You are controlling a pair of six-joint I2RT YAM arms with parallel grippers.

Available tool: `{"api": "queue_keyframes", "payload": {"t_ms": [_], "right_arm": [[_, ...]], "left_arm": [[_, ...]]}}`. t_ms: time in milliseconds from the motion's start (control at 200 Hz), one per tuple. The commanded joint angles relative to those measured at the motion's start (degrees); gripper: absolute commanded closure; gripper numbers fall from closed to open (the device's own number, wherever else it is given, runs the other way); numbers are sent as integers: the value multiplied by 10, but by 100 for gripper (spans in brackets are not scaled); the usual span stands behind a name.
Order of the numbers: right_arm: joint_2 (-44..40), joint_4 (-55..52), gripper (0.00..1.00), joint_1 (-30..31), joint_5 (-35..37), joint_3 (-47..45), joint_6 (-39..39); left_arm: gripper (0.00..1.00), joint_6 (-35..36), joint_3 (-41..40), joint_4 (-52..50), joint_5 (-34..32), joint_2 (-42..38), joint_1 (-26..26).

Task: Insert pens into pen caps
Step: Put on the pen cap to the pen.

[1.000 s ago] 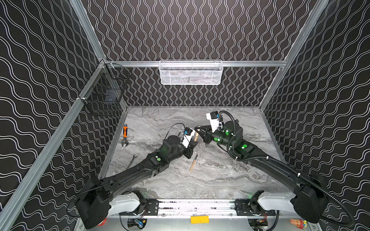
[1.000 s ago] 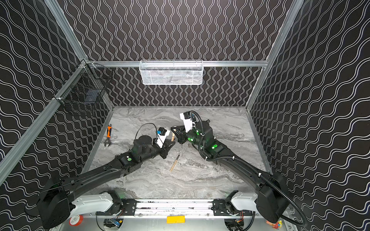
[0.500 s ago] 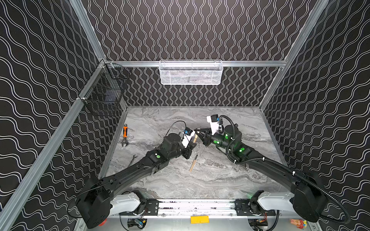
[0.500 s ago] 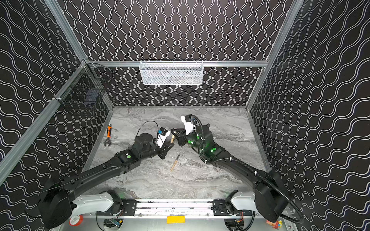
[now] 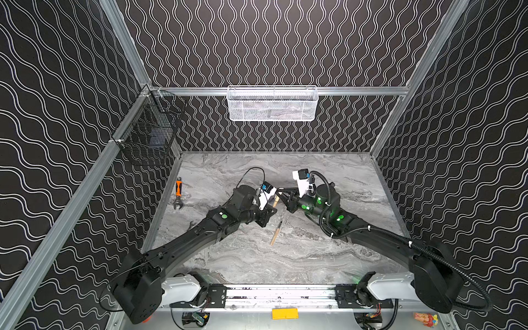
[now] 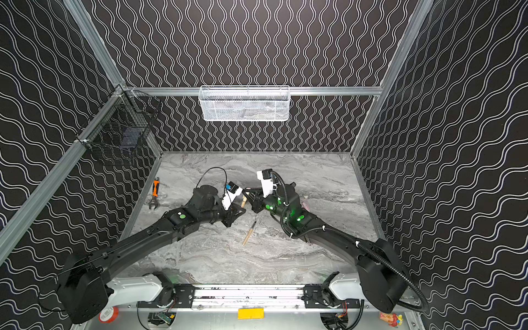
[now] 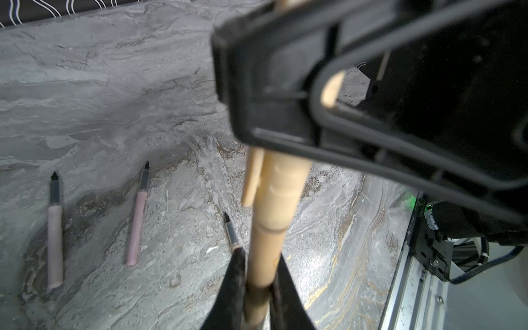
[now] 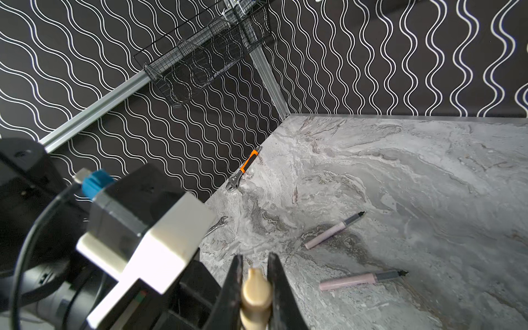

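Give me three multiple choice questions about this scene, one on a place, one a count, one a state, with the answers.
1. Where does the orange-handled wrench lie? A by the left wall; B in the white basket; C in the right gripper.
2. How many pink pens lie uncapped on the table? A one; B two; C four.
3. The left gripper is: A open; B shut on the tan pen; C shut on the wrench.
Answers: A, it lies at the wall's foot; B, two show in both wrist views; B, it clamps the barrel.
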Motion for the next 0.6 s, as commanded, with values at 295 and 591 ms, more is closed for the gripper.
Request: {"api": "queue_keyframes", "payload": {"t_ms": [295, 591], "right_arm": [[0, -146, 100, 26, -51, -41, 0], [-15, -180, 84, 24, -45, 23, -11]], "left_arm": [[100, -77, 30, 488, -95, 18, 32], [100, -104, -1, 492, -40, 7, 32]]}}
